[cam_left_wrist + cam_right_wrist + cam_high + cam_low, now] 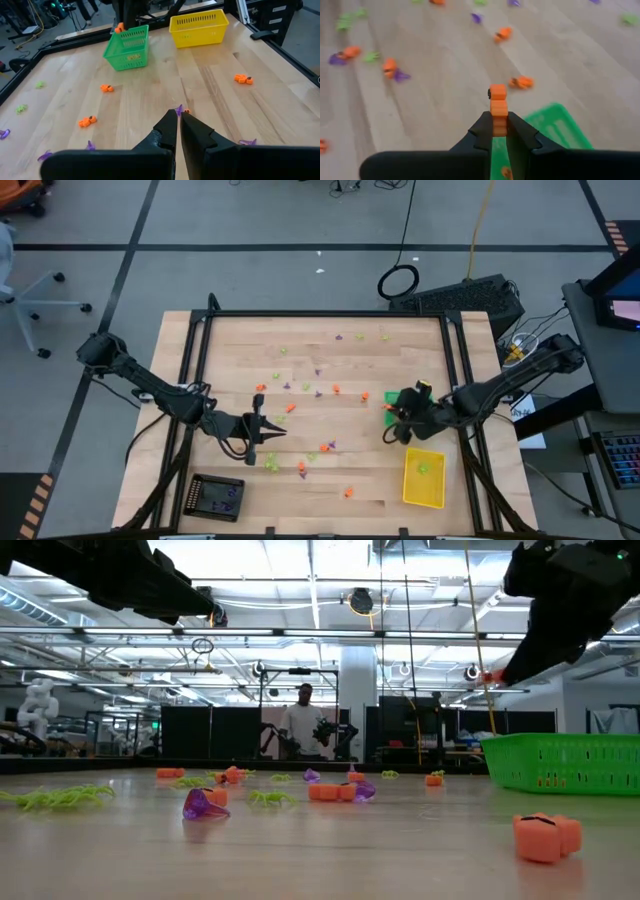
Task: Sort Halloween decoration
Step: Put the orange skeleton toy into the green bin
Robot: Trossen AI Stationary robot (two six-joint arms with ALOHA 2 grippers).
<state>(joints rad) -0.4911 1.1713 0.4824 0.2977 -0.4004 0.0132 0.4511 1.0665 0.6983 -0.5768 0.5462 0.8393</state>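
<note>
Presently the right gripper [499, 131] has its fingers pressed tight on an orange trinket [498, 102], which stands up between the tips; the grip looks narrow but square. The gripper hangs over the near rim of the green tray [555, 127], and the high view places it just beside that tray [389, 397] on the table's right side. An orange piece already lies inside the tray, visible below the fingers in the right wrist view.

The left gripper [178, 126] has its fingers brought together with nothing visible between them. It points across the wooden table [230, 350] at a purple piece [179, 109] just off its tips, with a small orange bit touching it.

Judgement: the step in hand is dropping the held orange piece into the green tray. To do it well, the gripper should be carried further in over the tray's middle before the fingers part, since at the rim a light piece may bounce out. A low release would limit the bounce.

Remaining stock: orange, purple and lime pieces [300, 395] lie scattered across the middle and far part of the table, some touching one another. The yellow tray [423, 477] sits near the front right holding green pieces; the black tray [217, 497] sits near the front left.

Much sorting is left.
</note>
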